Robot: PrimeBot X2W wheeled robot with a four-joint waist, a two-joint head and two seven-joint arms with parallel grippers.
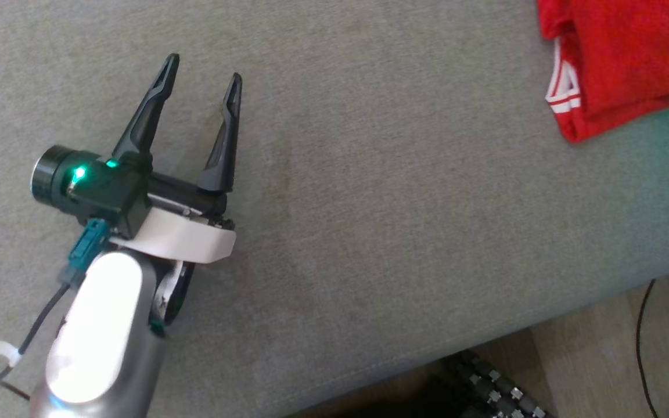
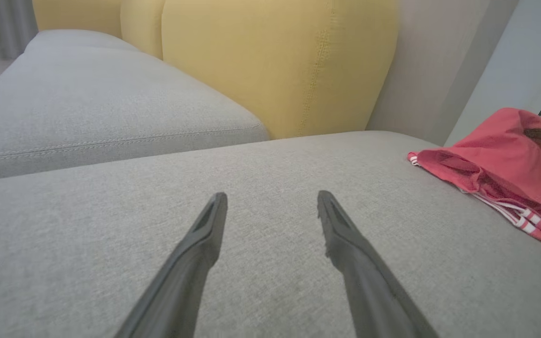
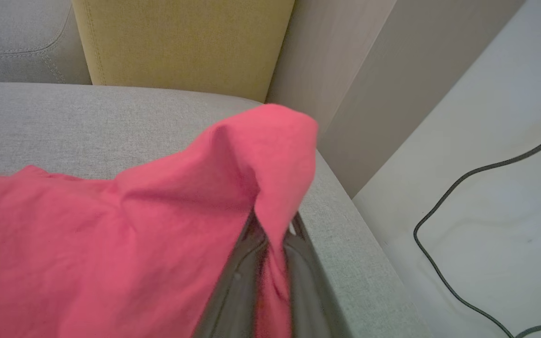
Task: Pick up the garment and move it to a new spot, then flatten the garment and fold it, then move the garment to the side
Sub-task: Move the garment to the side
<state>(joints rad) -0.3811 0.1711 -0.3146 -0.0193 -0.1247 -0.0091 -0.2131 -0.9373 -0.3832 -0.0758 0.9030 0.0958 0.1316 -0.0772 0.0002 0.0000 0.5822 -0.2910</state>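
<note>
Item 1, garment (image 1: pixel 630 58): red cloth with a band of narrow white stripes along one edge. I see it bunched in loose layers on the grey sofa seat (image 1: pixel 398 232), at the seat's right end, close to the edge. In the left wrist view the garment (image 2: pixel 500 159) looks pinkish and has a fine mesh-like weave; the striped edge lies lowest, against the seat. In the right wrist view one fold of the garment (image 3: pixel 134 234) rises in a peak, while the rest spreads over the seat to the left.

Item 2, right gripper (image 3: pixel 273 244): I read its fingers (image 3: pixel 237 281) as clenched on that raised fold, with red cloth pinched between them and draped over their tips.

Item 3, left gripper (image 1: pixel 204 68): its fingers are spread apart and hold nothing. It hovers over bare seat fabric, well apart from the garment. The left wrist view shows the same gap at the left gripper (image 2: pixel 271 196).

Item 4, surroundings: a yellow back cushion (image 2: pixel 275 61) stands behind the seat. A thin dark cable (image 3: pixel 439 220) runs over the pale floor beside the sofa.
</note>
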